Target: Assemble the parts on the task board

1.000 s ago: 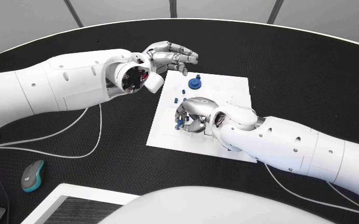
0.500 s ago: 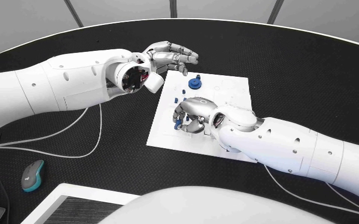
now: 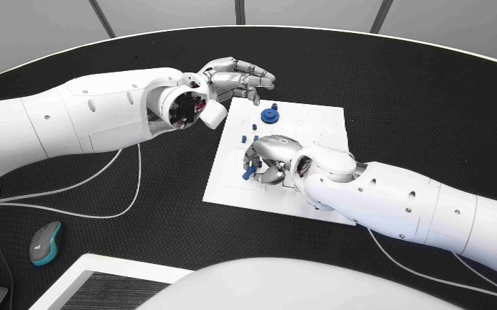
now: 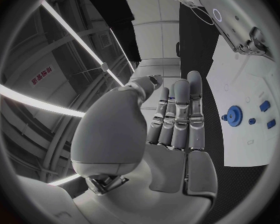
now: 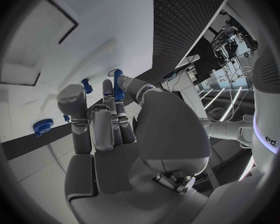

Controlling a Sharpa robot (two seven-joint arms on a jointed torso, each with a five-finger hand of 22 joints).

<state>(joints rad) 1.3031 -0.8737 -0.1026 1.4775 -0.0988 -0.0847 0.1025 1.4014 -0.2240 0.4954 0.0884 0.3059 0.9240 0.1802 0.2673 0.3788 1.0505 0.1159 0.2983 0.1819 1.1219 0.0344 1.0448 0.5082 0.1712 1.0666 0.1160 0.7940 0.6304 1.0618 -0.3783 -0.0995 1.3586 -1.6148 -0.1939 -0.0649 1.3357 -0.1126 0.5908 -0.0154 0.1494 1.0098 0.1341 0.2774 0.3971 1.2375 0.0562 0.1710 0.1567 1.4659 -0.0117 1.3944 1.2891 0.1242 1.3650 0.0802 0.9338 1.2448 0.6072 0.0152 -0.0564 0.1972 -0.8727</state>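
Pinching slim blue peg (image 5: 118, 84), silver right hand (image 3: 271, 158).

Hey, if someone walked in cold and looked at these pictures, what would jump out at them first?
First, the silver right hand low over the middle of the white task board, with a small blue peg-like part at its fingertips. Next, the silver left hand, holding nothing, fingers loosely curled above the board's far left corner. Then the round blue gear-like part standing on the board between the two hands.
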